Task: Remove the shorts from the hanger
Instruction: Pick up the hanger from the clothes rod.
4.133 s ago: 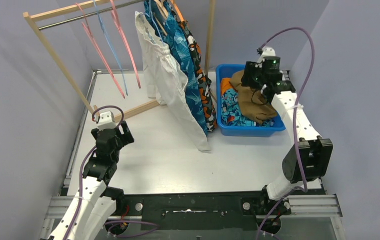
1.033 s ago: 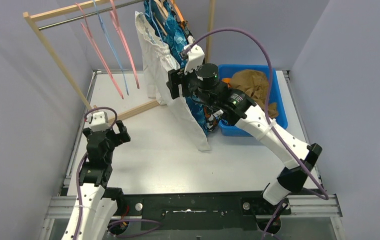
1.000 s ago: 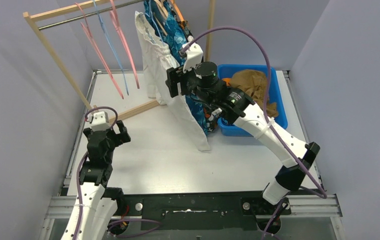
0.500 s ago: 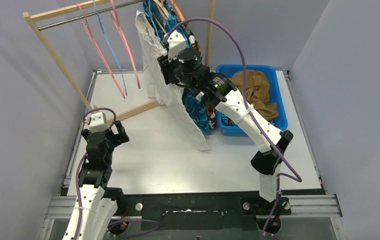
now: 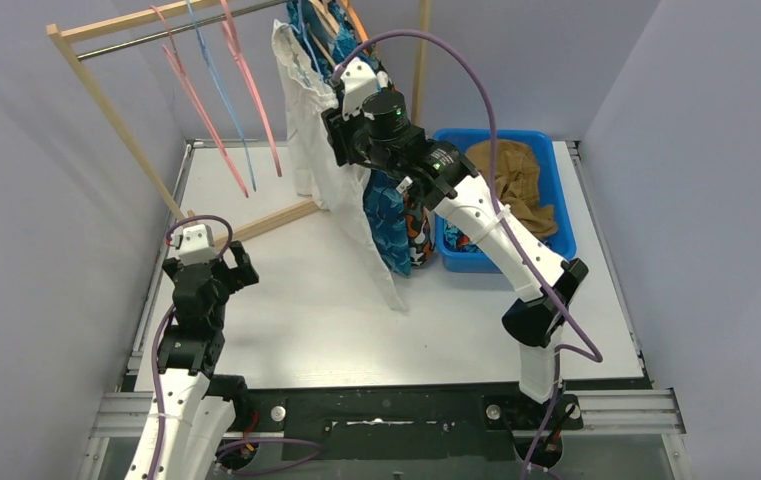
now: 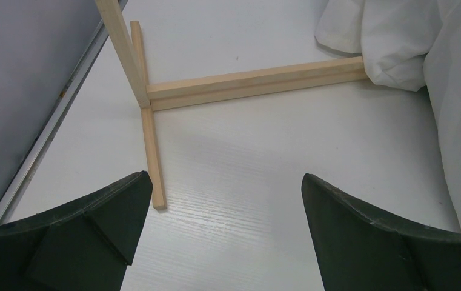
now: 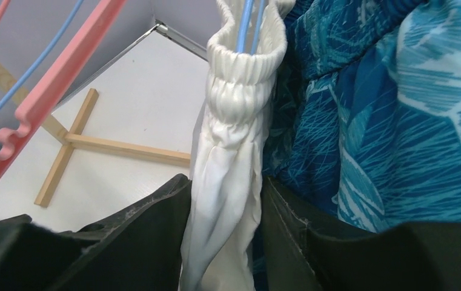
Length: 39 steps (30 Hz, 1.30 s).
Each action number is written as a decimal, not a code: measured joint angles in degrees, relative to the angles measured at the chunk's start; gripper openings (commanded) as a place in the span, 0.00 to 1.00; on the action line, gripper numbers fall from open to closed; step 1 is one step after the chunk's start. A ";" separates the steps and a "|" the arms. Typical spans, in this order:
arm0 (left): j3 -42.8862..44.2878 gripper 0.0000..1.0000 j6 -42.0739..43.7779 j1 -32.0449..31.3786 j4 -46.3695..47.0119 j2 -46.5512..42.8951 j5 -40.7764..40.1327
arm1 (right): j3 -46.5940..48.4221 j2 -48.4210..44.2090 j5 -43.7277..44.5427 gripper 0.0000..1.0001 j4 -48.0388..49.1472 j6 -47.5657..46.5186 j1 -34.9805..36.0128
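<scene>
Two fingers (image 7: 149,233) of the right tool (image 7: 223,188) stand part open around the hanging white shorts (image 7: 237,91) near their top. The left tool (image 6: 228,200) hangs wide open and empty over the worktop (image 6: 264,139).

The right gripper (image 7: 225,185) has its two dark fingers (image 7: 143,233) part open on either side of the white fabric shorts (image 7: 228,157), and the cloth fills the gap between them. Above the jaws the gathered elastic waistband (image 7: 240,79) stands bunched, with two thin blue hanger wires (image 7: 247,24) running down into its top. Touching the white cloth on the right hang the blue leaf-patterned fabric shorts (image 7: 373,121). On the left a thick pink plastic hanger (image 7: 58,85) slants across the view. Below it the pale wooden rack foot (image 7: 125,148) lies on the white table (image 7: 137,79)
</scene>
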 measured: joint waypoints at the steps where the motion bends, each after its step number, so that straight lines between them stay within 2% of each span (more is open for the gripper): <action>1: 0.00 0.98 0.00 0.00 0.00 0.00 -0.02 | 0.20 0.09 -0.24 0.48 -0.04 0.04 -0.48; 4: 0.00 0.98 0.00 0.00 0.02 0.02 0.00 | 1.31 0.42 -1.31 0.48 -0.09 0.24 -1.77; 9: 0.00 0.98 0.00 0.00 0.02 0.35 0.02 | 4.74 2.29 -4.59 0.39 0.00 0.59 -2.82; 15: 0.00 0.98 0.00 0.00 0.02 0.72 0.02 | 5.73 5.38 -5.70 0.16 0.44 1.18 -2.62; 19: 0.00 0.98 0.00 0.00 0.02 0.81 0.02 | 5.22 6.08 -1.68 0.03 1.81 1.05 -2.01; 25: 0.00 0.98 0.00 0.00 0.02 0.94 0.02 | -3.28 2.99 2.54 0.00 10.75 1.11 -1.64; 39: 0.00 0.98 0.00 0.00 0.02 0.98 0.02 | -12.00 2.01 8.50 0.00 27.87 1.18 0.26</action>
